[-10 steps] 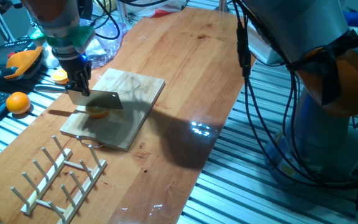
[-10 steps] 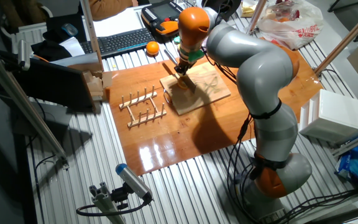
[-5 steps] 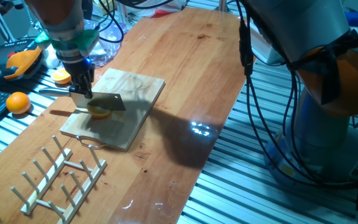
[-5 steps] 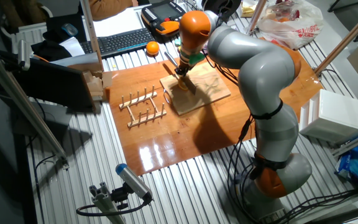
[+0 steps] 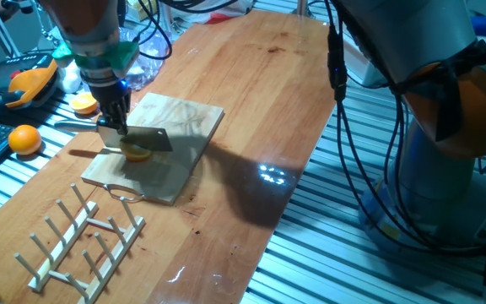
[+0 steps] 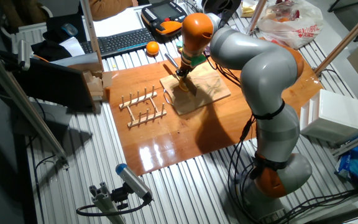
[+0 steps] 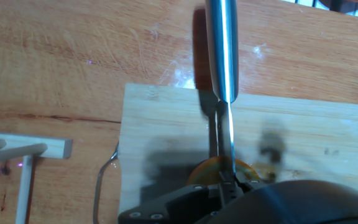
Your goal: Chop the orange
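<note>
My gripper (image 5: 116, 123) is shut on the blade of a steel knife (image 5: 140, 139), beside the handle. The blade stands on edge across the half orange (image 5: 136, 153), which lies on the wooden cutting board (image 5: 184, 127). In the other fixed view the gripper (image 6: 181, 73) holds the knife (image 6: 188, 84) over the near-left part of the board (image 6: 207, 93); the orange shows just below the gripper. In the hand view the knife (image 7: 222, 56) runs up the middle, and its thin edge sits in the orange (image 7: 205, 172) on the board (image 7: 166, 124).
A whole round orange (image 5: 25, 138) and an orange-and-black tool (image 5: 30, 84) lie left of the table, with another orange piece (image 5: 83, 104) near them. A wooden peg rack (image 5: 83, 241) stands in front of the board. A keyboard (image 6: 120, 42) lies at the back.
The gripper and knife have shifted slightly right along the board, the blade staying on the orange. Nothing else moved.
</note>
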Controlling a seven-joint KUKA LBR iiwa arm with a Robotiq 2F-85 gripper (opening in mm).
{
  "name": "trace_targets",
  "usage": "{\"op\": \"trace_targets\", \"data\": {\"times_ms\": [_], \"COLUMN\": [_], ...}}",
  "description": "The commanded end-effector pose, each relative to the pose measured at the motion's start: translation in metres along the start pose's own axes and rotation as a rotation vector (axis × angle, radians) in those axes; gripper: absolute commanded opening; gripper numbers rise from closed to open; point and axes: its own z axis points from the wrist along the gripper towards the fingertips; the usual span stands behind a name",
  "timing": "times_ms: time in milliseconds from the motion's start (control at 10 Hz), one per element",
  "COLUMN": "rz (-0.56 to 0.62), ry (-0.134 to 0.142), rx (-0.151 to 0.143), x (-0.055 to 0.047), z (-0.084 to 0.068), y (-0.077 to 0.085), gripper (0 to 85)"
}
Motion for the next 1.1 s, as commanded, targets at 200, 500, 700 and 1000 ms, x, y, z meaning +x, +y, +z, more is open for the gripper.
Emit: {"op": "trace_targets", "data": {"times_ms": [200, 500, 700, 1000], "rz": [-0.009, -0.016, -0.022, -0.027], "ry": [-0.018, -0.028, -0.02, -0.025], "rx": [-0.018, -0.007, 0.016, 0.003], "x": [0.0014, 0.0024, 0.0024, 0.0043], "z": [0.0008, 0.0017, 0.0015, 0.0035], "y": [0.0009, 0.0007, 0.0006, -0.0009], "gripper": [0.0, 0.0, 0.0, 0.0]}}
